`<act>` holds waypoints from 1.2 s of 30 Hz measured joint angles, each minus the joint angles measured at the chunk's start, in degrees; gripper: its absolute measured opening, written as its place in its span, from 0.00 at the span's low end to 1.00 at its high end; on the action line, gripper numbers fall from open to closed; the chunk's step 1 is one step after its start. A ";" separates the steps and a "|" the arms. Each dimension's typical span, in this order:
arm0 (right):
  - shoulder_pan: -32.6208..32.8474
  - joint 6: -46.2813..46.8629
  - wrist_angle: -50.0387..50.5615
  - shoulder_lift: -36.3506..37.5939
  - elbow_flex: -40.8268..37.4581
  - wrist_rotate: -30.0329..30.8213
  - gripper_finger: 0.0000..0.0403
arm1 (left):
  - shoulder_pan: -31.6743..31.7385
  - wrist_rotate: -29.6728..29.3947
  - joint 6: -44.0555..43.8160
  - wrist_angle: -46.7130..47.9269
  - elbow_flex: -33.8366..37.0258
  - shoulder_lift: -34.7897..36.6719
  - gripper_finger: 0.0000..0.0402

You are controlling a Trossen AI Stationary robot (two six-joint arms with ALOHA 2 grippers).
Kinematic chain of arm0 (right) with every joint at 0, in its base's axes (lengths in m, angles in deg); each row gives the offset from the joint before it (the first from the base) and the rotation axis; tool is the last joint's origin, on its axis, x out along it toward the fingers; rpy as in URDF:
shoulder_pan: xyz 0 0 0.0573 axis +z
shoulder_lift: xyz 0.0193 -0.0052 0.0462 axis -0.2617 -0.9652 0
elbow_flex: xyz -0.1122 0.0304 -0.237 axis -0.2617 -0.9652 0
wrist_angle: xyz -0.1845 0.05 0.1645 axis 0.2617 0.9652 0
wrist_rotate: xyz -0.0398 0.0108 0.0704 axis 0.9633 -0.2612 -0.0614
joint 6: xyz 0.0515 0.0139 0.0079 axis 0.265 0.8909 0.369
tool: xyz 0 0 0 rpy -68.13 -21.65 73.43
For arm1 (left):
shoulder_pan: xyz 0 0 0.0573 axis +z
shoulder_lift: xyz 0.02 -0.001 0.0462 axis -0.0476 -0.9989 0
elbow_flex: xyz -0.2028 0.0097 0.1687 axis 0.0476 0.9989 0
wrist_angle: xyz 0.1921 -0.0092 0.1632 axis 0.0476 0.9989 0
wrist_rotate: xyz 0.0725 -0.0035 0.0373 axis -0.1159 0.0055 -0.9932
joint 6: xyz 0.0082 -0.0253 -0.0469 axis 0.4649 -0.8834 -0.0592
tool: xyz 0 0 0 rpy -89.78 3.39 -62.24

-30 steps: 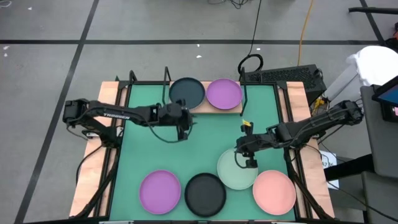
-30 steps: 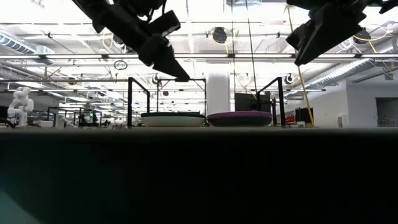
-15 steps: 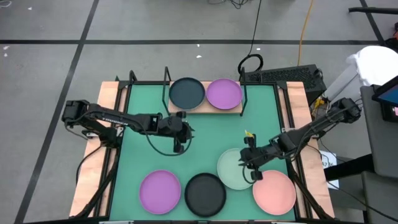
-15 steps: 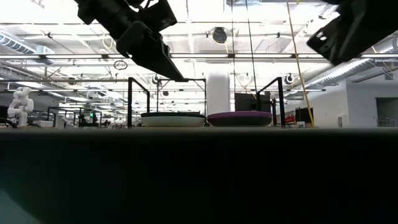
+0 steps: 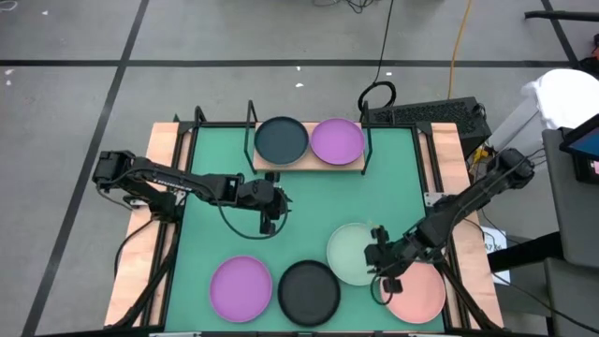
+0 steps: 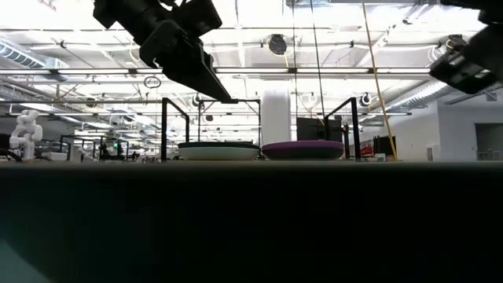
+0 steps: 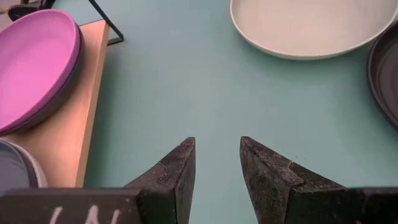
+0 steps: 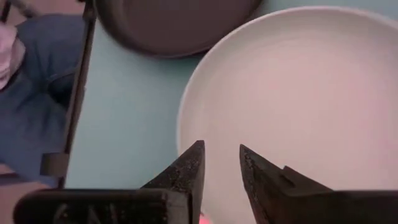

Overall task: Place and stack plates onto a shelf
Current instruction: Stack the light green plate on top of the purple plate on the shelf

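We saw the right gripper (image 5: 382, 265), slightly apart and empty, over the pale mint plate (image 5: 352, 251), lower right; the left gripper (image 5: 269, 217) likewise empty.

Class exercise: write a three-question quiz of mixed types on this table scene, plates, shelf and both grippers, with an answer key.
1. True or false: the shelf holds two stacks of plates side by side.
2. Which plate does the right gripper hover beside? A) black plate B) pale mint plate C) near purple plate
3. Fill in: the left gripper is over bare ____ mat.

Key: 1 true, topped by the dark plate and far purple plate. 2 B. 3 green.
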 joint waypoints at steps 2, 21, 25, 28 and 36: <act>0.54 0.71 -2.47 -2.27 0.00 -1.88 0.25 | 0.00 0.00 0.00 0.15 0.00 0.00 0.33; 4.68 -4.00 -2.04 -13.58 4.26 -1.76 0.31 | 0.00 -0.02 -0.50 0.35 0.00 0.00 0.33; 4.68 -5.43 -2.02 -13.46 4.26 -0.67 0.31 | 0.00 -0.02 -0.66 0.37 0.00 0.00 0.33; 4.68 -6.13 -0.87 -13.47 4.26 -0.66 0.28 | 0.00 -0.03 -0.64 0.36 0.00 0.00 0.33; 5.09 -9.61 -0.94 -14.14 4.26 -0.22 0.15 | 0.00 -0.04 -0.63 0.36 0.00 0.00 0.33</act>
